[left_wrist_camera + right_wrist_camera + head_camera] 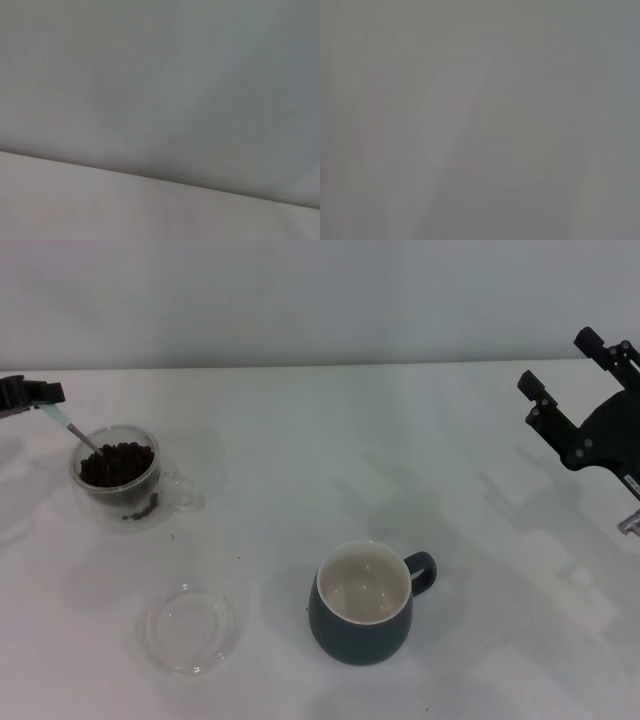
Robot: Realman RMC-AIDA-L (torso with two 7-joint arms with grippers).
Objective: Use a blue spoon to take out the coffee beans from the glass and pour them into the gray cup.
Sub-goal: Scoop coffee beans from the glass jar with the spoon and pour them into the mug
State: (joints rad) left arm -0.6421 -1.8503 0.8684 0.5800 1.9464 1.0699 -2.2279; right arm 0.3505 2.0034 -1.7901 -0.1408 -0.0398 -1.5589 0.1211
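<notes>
At the table's left edge my left gripper [40, 395] has its jaws clamped on the blue spoon [72, 427], bowl down among the coffee beans [117, 464] in the glass [120, 480]. My right gripper [560, 410] waits at the right edge with its jaws apart.

At the far left edge, the left gripper [40, 395] is closed on the pale handle of the blue spoon [72, 428], whose metal neck slants down into the coffee beans [117, 464] heaped in the glass [120, 478]; a few beans lie low against the glass's right side. A flat clear saucer [190, 629] lies on the white table [330, 460] nearer than the glass, and the gray cup [365, 605] stands right of the saucer, handle pointing right, interior cream-white. The right gripper [560, 405] hangs above the table at the far right edge, fingers apart, well clear of all vessels.
</notes>
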